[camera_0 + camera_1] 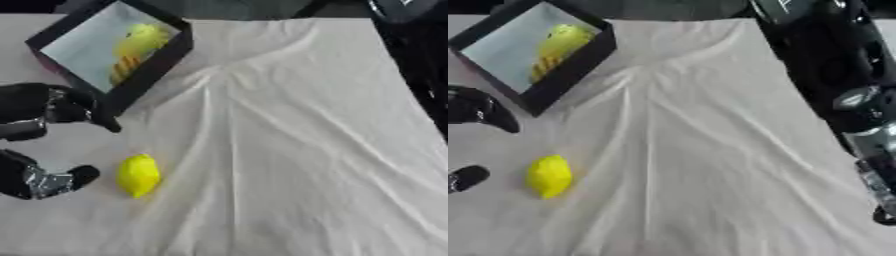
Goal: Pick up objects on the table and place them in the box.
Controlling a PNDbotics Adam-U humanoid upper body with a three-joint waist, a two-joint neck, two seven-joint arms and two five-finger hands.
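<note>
**Lemon and Open Left Hand, Near Left Edge of Cloth-Covered Table**

Item 1. Small yellow oval lemon (138, 174). Lay alone on the white wrinkled tablecloth (297, 150), toward the near left corner of the table. Not yet lifted; touched by nothing. Judged to be the last loose object left for boxing, no other being visible on the cloth.

Item 2. Shallow black-walled rectangular box with pale floor (153, 65). Stood at the far left corner of the table, turned at an angle to the edges. Already held yellow and yellow-orange rounded objects (136, 47), kind not made out. Placed within short reach of the left arm, presumably to keep the carry from lemon to box brief.

Item 3. Black and silver left hand (44, 107). Hovered at the left edge, spread wide: fingers above, close to the near corner of the box, thumb (79, 176) below, just beside the lemon. Held nothing. Opening faced the lemon, judged a stance readied for closing around it.

Item 4. Black right arm and right hand (878, 192). Hung along the right edge, well apart from the lemon. State of fingers: could not be told. Judged idle.
</note>
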